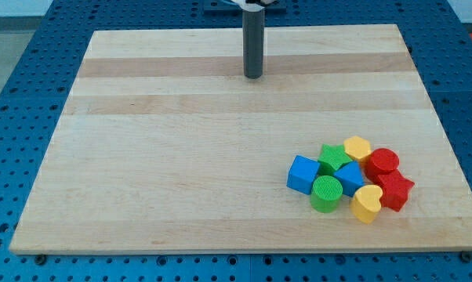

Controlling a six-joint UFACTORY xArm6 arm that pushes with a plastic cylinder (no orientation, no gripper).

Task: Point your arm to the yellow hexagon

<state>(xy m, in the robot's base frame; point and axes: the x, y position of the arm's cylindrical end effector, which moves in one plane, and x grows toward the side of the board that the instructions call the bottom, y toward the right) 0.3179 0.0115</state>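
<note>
The yellow hexagon [357, 148] sits at the top of a tight cluster of blocks in the view's lower right. My tip [253, 76] rests on the board near the view's top centre, far up and left of the hexagon, touching no block. Around the hexagon lie a green star [332, 159], a red cylinder [383, 162], a blue block [350, 177], a blue cube [303, 174], a green cylinder [326, 193], a yellow heart [367, 204] and a red star [394, 191].
The wooden board [181, 157] lies on a blue pegboard table [16, 94]. The cluster sits near the board's right edge and bottom edge.
</note>
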